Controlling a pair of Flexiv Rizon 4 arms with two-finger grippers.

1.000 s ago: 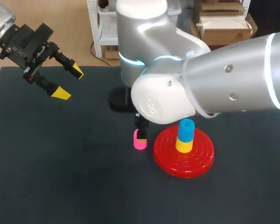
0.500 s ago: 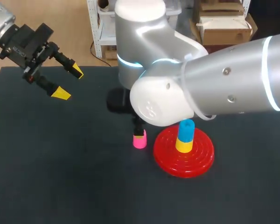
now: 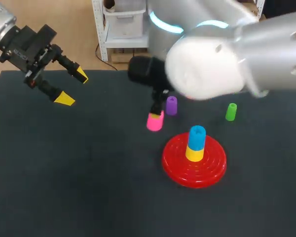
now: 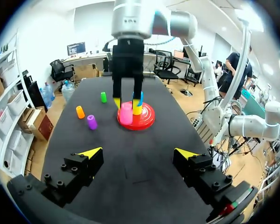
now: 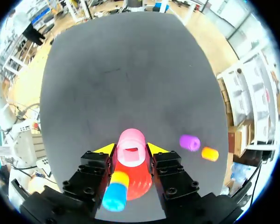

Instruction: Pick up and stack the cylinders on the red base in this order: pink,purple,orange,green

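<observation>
Just beside the red ridged disc base (image 3: 173, 168), toward the left arm's side, right gripper (image 3: 157, 116) clamps the pink plastic cylinder (image 3: 154, 122) roughly upright, not yet over the base's yellow-and-blue centre post (image 3: 196, 143); left gripper (image 3: 72, 87) hangs open, well apart

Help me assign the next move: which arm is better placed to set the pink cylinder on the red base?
Right. The right gripper is shut on the pink cylinder, close beside the red base. The left gripper is open and empty, far off to the side.
</observation>
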